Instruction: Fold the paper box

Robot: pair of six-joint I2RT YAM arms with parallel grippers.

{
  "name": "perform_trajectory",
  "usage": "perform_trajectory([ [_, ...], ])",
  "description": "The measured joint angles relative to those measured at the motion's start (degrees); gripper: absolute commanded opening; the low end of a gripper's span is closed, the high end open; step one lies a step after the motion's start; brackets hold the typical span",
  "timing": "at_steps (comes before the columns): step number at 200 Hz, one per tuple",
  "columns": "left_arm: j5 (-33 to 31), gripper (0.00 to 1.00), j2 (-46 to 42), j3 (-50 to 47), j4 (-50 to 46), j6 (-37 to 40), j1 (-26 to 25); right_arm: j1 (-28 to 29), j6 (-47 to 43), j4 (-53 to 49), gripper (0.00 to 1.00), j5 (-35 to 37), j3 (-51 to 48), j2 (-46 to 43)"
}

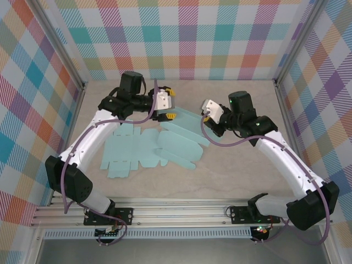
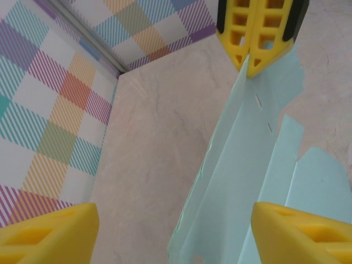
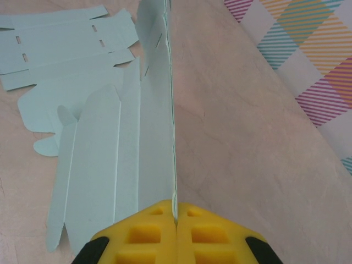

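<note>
Yellow R gripper (image 3: 175, 213) is clamped on the edge of a raised flap (image 3: 157, 137), holding it upright; L gripper (image 2: 176, 225) is open, fingers either side of that flap. Paper (image 1: 144, 149) lies mostly flat on the table (image 1: 236, 181), just left of centre. Step: prob creasing a wall; next, L shd pinch flap lower w/o tearing
</note>
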Motion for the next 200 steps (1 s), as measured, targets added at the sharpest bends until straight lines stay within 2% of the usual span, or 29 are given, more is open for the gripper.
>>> perform_trajectory([
  [43, -2.91, 0.64, 2.16, 1.42, -1.25, 2.8, -1.9, 0.44, -0.04, -0.5, 0.0, 0.66, 0.17, 0.0],
  [63, -4.46, 0.57, 3.85, 1.95, -3.06, 4.17, -2.69, 0.5, -0.04, -0.79, 0.0, 0.61, 0.5, -0.09],
  [71, -5.03, 0.53, 4.39, 2.14, -3.69, 4.79, -3.08, 0.55, -0.04, -0.83, 0.0, 0.61, 0.59, -0.15],
  [106, -7.85, 0.16, 5.68, 3.21, -5.49, 6.67, -4.55, 0.63, -0.09, -0.87, 0.0, 0.63, 0.61, -0.33],
  [121, -8.98, 0.14, 5.79, 3.37, -5.46, 6.99, -4.94, 0.63, -0.26, -0.85, 0.0, 0.83, 0.61, -0.33],
  [142, -10.01, 0.0, 5.79, 3.34, -5.29, 6.93, -5.27, 0.61, -0.5, -0.55, 0.0, 1.79, 0.59, -0.33],
  [159, -10.91, 0.0, 5.79, 2.97, -3.89, 6.49, -5.62, 0.57, -0.63, 0.31, 0.0, 2.8, 0.37, -0.44],
  [172, -11.54, 0.0, 5.57, 1.49, -1.53, 5.92, -5.92, 0.57, -0.5, 0.96, 0.23, 3.72, -0.22, -0.66],
  [182, -12.24, 0.0, 5.22, -0.46, 1.09, 5.33, -6.36, 0.55, 0.46, 1.75, 0.31, 4.52, -1.01, -0.85],
  [192, -13.4, 0.0, 4.83, -2.78, 3.85, 4.9, -7.02, 0.59, 1.03, 2.69, 0.45, 5.05, -1.64, -0.9],
  [200, -14.51, 0.0, 4.57, -4.94, 6.49, 4.28, -7.54, 0.59, 2.45, 3.13, 0.49, 5.44, -1.99, -1.01],
])
